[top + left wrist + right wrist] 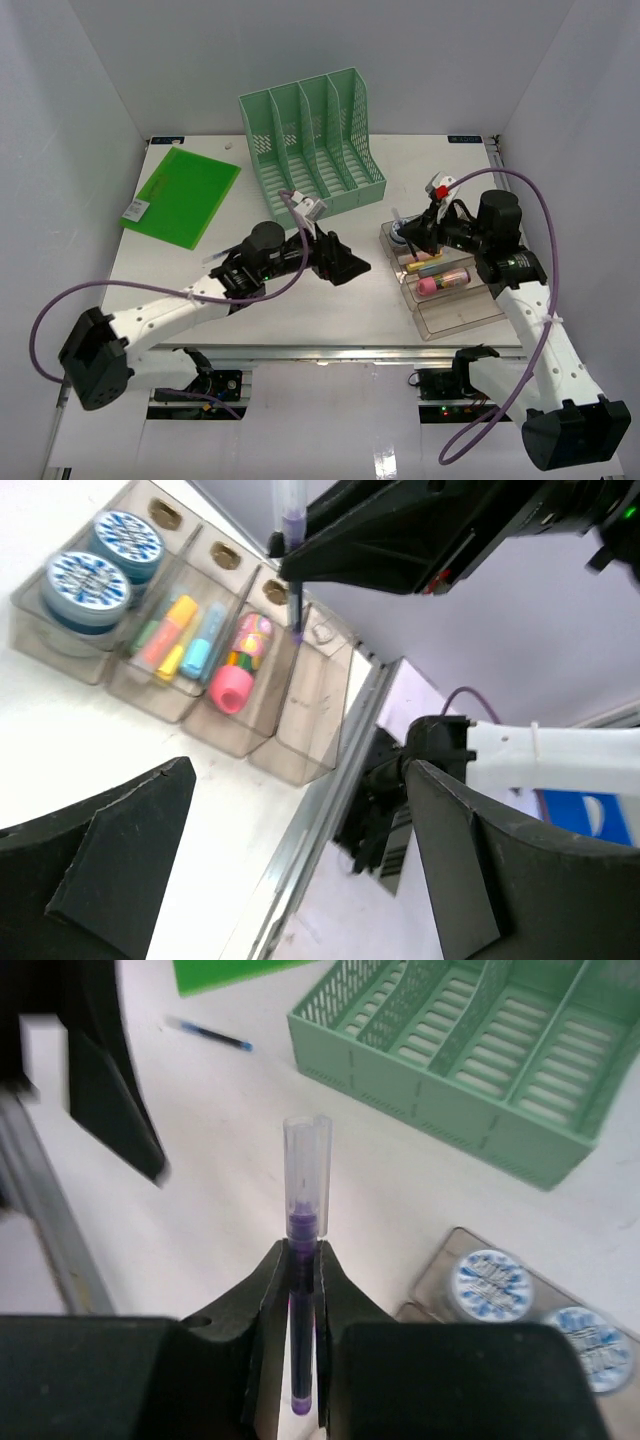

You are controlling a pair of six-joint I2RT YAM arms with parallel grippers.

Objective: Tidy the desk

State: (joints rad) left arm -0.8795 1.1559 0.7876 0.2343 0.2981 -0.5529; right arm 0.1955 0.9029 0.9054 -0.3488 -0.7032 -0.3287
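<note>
Pinching a purple pen (304,1210) in the clenched right gripper (302,1260) over the clear tray (462,316); left gripper (298,790) spread wide, empty, above the desk (300,305).

Counter (330,300): white, rectangular, with a metal rail (340,352) along its near edge.
File rack (315,140): green and slotted, standing upright at the far middle of the counter.
Folder (185,200): flat, bright green, lying left of the file rack and close to it.
Card (137,209): small and white, at the folder's corner farthest from the file rack.
Blue pen (210,1035): lying flat on the bare counter left of the file rack, near the folder's edge, touching neither.
Tray (455,315): clear, stepped, right of the file rack and nearer the rail.
</note>
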